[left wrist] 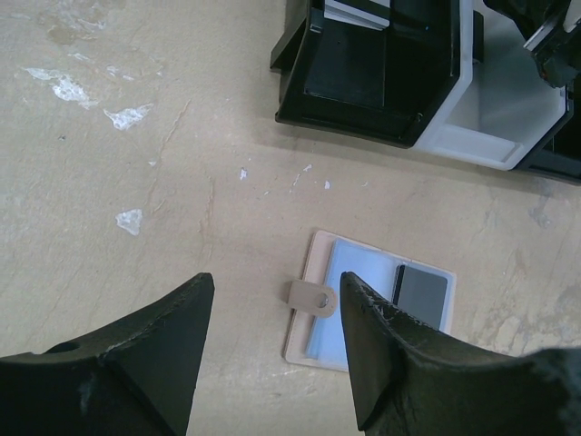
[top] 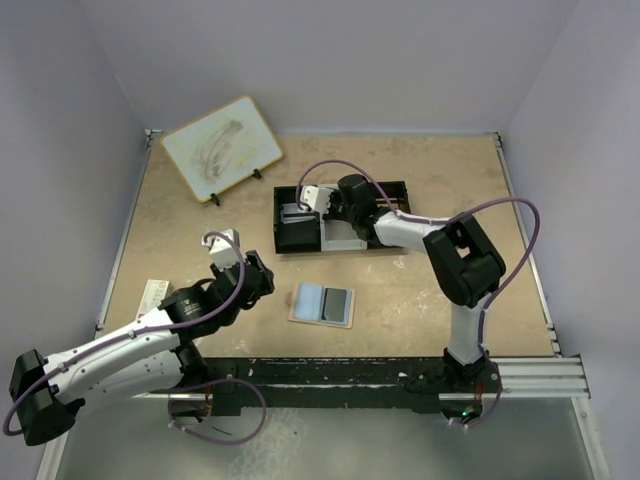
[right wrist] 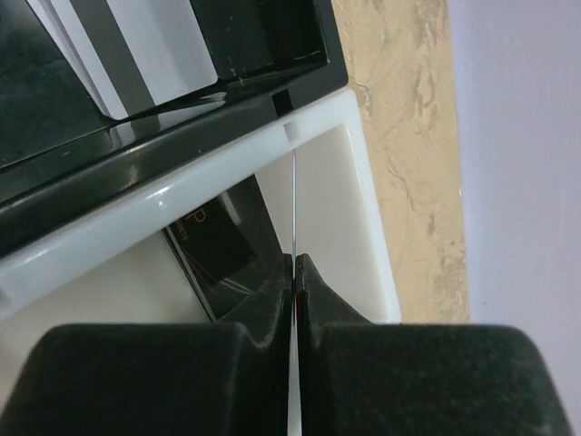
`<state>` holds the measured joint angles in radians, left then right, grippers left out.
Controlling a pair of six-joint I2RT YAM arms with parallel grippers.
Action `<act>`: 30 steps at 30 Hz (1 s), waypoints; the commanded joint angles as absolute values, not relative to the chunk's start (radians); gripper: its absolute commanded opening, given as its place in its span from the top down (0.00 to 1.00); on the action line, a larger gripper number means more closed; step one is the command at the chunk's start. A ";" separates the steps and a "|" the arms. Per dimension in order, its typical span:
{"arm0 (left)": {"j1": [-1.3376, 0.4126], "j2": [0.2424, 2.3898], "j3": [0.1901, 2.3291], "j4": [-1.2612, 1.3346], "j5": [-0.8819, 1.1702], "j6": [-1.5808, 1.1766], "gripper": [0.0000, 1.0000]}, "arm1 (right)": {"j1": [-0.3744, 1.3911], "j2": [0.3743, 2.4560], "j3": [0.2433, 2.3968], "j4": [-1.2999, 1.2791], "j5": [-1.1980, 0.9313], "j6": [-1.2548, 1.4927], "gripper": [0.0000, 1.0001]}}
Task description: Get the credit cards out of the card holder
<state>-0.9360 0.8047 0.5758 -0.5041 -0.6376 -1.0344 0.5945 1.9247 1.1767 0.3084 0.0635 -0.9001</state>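
Wrist view, right: right gripper [right wrist: 295,265] has black fingers pinched together on thin card seen edge-on [right wrist: 294,204], over white compartment of black-and-white plastic tray [right wrist: 363,182]. Overhead view hides that card. Left wrist view: left gripper [left wrist: 275,295] partly open and empty, near open pale-blue tan-edged card holder [left wrist: 349,300], which holds dark grey card [left wrist: 422,295].

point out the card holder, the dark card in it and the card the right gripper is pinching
card holder [top: 310,300], top view, its pale-blue left half
dark card [left wrist: 422,292], left wrist view, middle of its face
gripped card [right wrist: 295,209], right wrist view, its thin edge seen end-on
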 commanded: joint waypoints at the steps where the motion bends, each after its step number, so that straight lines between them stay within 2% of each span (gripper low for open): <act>1: -0.930 0.783 0.574 -0.529 -0.673 -1.056 0.44 | 0.591 1.952 1.236 0.356 0.083 -0.922 1.00; 9: -0.930 0.772 0.578 -0.543 -0.682 -1.057 0.44 | 0.592 1.965 1.229 0.349 0.107 -0.932 0.97; 12: -0.930 0.778 0.582 -0.542 -0.682 -1.053 0.44 | 0.591 1.961 1.233 0.308 0.090 -0.914 0.86; 18: -0.930 0.793 0.594 -0.544 -0.682 -1.045 0.44 | 0.591 1.937 1.264 0.230 0.041 -0.863 0.74; 23: -0.930 0.803 0.599 -0.539 -0.677 -1.040 0.44 | 0.591 1.907 1.280 0.203 -0.006 -0.829 0.72; 30: -0.930 0.825 0.604 -0.522 -0.650 -1.030 0.44 | 0.589 1.915 1.276 0.208 0.039 -0.830 0.71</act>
